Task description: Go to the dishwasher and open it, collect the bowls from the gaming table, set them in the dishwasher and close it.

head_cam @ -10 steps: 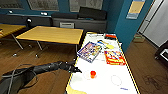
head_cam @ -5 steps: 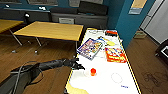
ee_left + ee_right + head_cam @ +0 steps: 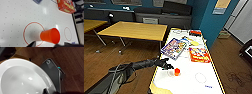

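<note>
**Bowl** [image 3: 22, 78]: white, glossy and unmarked. In your right wrist view it is close under the camera, with its rim cut off at the frame edge. You cannot tell whether the right end effector grips it or is released. Beyond the rim lie a dark slab [image 3: 53, 75] with a ring mark and a small cyan light, and a wood floor [image 3: 70, 60].

**Worktop** [image 3: 191, 85]: white, dotted and printed with red circles.

**Orange cup** [image 3: 50, 36]: stands at the edge of one red circle. Your left end effector [image 3: 167, 67] is released, and its dark fingertips [image 3: 32, 44] are spread to either side of the cup without touching it.

**Red box** [image 3: 199, 54]: carries yellow lettering too blurred to read.

**Multicoloured box** [image 3: 173, 48]: lies beside the red box, and its print is illegible.

**Small blue label** [image 3: 208, 86]: sits near the worktop's near corner and is unreadable.
</note>
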